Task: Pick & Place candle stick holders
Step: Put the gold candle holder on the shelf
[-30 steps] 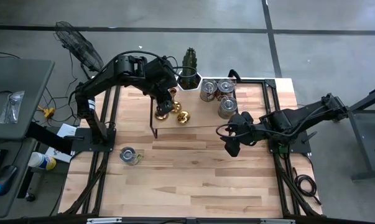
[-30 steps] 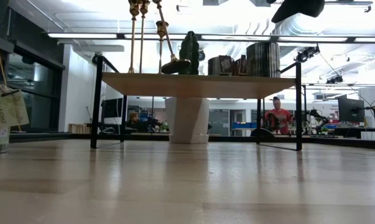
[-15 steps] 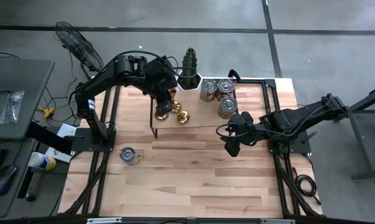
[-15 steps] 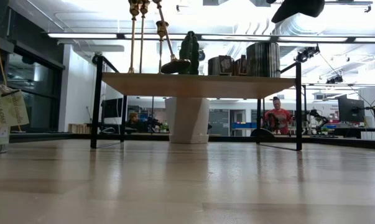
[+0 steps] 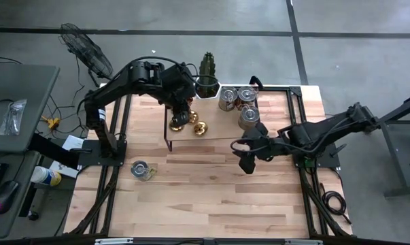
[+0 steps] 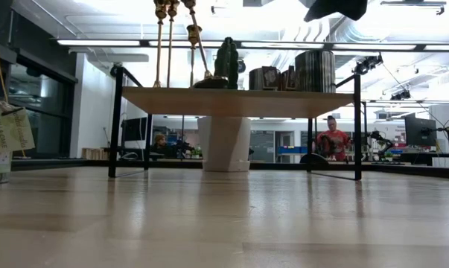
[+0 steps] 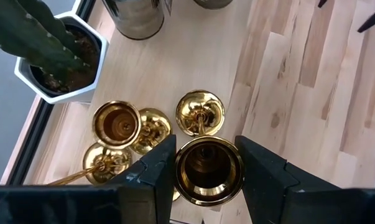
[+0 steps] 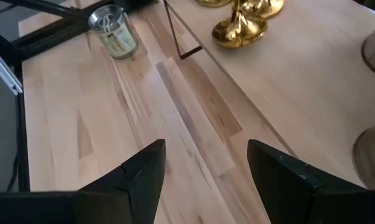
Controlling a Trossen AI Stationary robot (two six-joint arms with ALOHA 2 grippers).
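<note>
Several shiny gold candle stick holders (image 5: 188,122) stand on their round bases at the left end of a raised wooden shelf (image 5: 259,133). In the left wrist view, three of them (image 7: 117,124) (image 7: 151,130) (image 7: 199,112) show below my left gripper (image 7: 206,168). It is above the shelf and shut on the top cup of one more tall holder (image 6: 198,45). That holder's stem leans, and its base (image 6: 208,83) is down at the shelf top. My right gripper (image 5: 245,155) is open and empty above the table, near the shelf's front edge. My left gripper pinches the held holder's round top cup (image 7: 209,169) between its two fingers (image 7: 156,171), one on each side of the rim. The fingers come from above, pointing down. The holder hangs below them, its stem tilted and its base at the shelf top.
Three silver tins (image 5: 240,105) stand at the shelf's far right. A potted cactus (image 5: 207,71) stands in a white pot behind the holders. A small glass candle jar (image 5: 142,170) stands on the table at the left. Bare wood lies in front of the shelf.
My left gripper has hardly moved with the tilted holder, whose base is still at the shelf top. My right gripper has gone a little toward the table's left edge, still open.
</note>
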